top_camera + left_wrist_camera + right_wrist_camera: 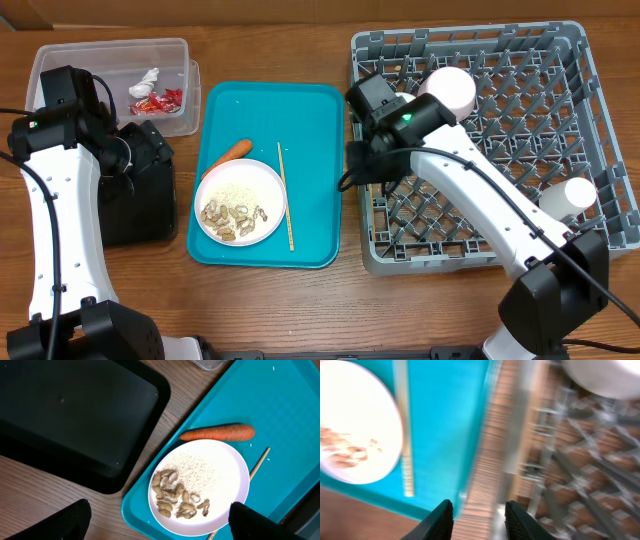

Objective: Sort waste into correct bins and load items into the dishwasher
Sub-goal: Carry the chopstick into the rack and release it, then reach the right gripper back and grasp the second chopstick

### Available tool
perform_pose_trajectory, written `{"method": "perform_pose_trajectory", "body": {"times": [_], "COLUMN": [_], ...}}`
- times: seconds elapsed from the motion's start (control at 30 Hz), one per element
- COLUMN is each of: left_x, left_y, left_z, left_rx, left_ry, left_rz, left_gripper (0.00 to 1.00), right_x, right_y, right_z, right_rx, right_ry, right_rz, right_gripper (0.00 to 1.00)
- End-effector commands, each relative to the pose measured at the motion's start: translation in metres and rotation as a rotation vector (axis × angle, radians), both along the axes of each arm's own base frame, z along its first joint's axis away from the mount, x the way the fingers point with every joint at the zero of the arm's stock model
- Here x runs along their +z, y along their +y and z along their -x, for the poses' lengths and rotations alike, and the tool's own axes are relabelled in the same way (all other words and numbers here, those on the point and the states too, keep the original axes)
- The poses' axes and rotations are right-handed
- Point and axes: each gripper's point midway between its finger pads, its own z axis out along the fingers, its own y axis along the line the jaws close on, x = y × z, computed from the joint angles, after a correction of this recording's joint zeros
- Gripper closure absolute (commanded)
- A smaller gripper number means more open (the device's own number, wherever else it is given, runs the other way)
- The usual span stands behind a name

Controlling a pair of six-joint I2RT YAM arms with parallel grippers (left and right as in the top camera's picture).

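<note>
A white plate [240, 200] with rice and beige nut bits sits on the teal tray [310, 120]. It also shows in the left wrist view [220, 475] and the right wrist view [350, 405]. An orange carrot [230, 152] [217, 433] lies just behind it. A wooden chopstick [285, 195] [402, 425] lies to its right. The red wrapper [160, 100] and white tissue [148, 78] lie in the clear tub [60, 60]. My left gripper [145, 150] [161, 507] is open and empty above the black tray. My right gripper [362, 170] [479, 510] is open and empty, over the gap between tray and grey rack [600, 80].
The black tray [135, 210] [75, 415] lies left of the teal tray. Two white round vessels sit in the rack, one at the back left [450, 88] [605, 375] and one at the right [575, 195]. The right wrist view is motion-blurred.
</note>
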Motion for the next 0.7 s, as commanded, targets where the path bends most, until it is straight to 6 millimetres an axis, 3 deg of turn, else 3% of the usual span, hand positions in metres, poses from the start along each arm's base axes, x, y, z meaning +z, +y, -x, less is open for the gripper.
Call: {"method": "perform_pose_trajectory", "body": {"times": [0.0, 0.13, 0.27, 0.53, 0.67], "left_x": [0.008, 0.008, 0.008, 0.008, 0.008], "left_y": [0.001, 0.001, 0.001, 0.001, 0.001], "left_z": [-0.002, -0.002, -0.002, -0.002, -0.002], "left_rx": [-0.019, -0.020, -0.020, -0.019, -0.019], "left_ry": [-0.025, -0.025, -0.025, -0.025, -0.025], "left_rz": [-0.014, -0.014, -0.014, -0.014, -0.014], "left_gripper": [0.10, 0.10, 0.10, 0.10, 0.10], "right_x": [0.016, 0.005, -0.019, -0.054, -0.069], "right_y": [0.036, 0.061, 0.074, 0.098, 0.108], "right_z": [0.017, 0.030, 0.048, 0.074, 0.076], "right_rx": [0.063, 0.130, 0.151, 0.236, 0.263], "right_ry": [0.004, 0.001, 0.025, 0.008, -0.044], "right_rz": [-0.100, -0.101, -0.079, -0.095, -0.071], "right_gripper": [0.61, 0.60, 0.59, 0.45, 0.38]}}
